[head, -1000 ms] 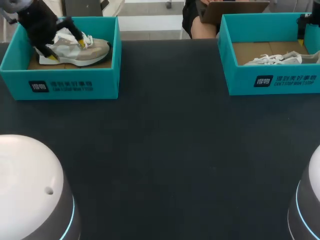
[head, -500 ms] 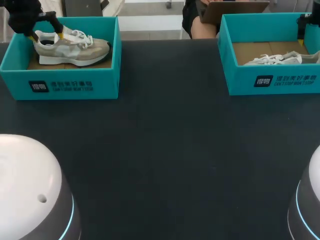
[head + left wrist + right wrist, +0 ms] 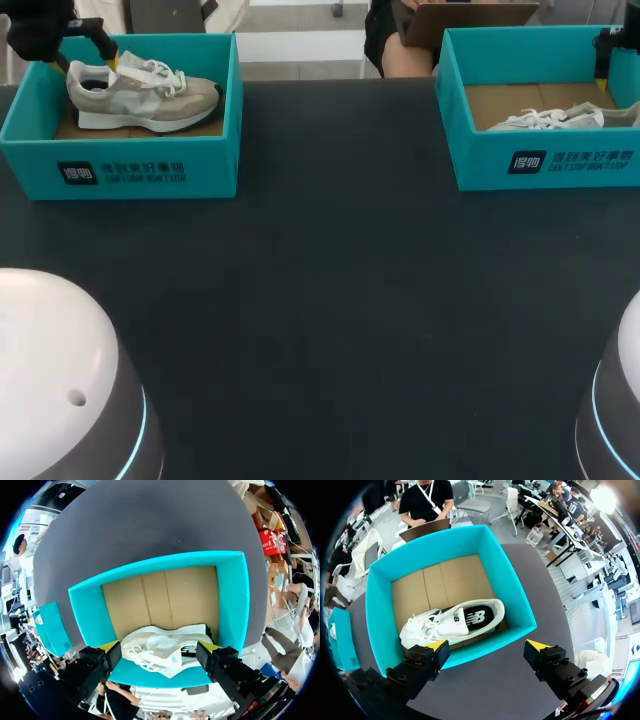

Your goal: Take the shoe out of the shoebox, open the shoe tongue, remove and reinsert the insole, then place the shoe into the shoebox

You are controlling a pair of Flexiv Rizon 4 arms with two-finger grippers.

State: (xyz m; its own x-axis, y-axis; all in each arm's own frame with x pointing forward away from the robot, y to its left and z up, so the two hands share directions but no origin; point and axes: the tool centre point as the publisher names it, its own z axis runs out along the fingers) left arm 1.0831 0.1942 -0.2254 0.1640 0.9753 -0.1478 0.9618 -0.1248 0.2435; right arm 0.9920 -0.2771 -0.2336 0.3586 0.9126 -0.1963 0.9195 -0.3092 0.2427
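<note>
Wide apart, that's how the left gripper [image 3: 159,647] has its fingers [image 3: 111,652], yellow tips spread to either side of the shoe [image 3: 167,649]. From the wrist camera the shoe fills nearly the whole gap between them, but I cannot tell whether either tip touches it. It does not look clamped.

From above, the left gripper [image 3: 88,65] hangs over the heel end of the shoe [image 3: 140,95], one tip by the back of the heel and the other by the collar. The shoe is a beige and grey trainer with a white sole. It stands upright on the cardboard floor of the left box [image 3: 120,172], heel toward the box's outer end and toe toward the middle of the table [image 3: 330,300]. That teal box sits at the table's far left corner.

Over on the other side, the right gripper [image 3: 487,645] is spread just as wide, with nothing between its fingers and nothing touching them. It hovers above the near wall of the right box [image 3: 377,615]. Ahead of it, inside the box, a white shoe [image 3: 452,622] stands on its sole, laces loose and its dark inside showing. The right box [image 3: 545,160] sits at the far right corner, well apart from the left box.
</note>
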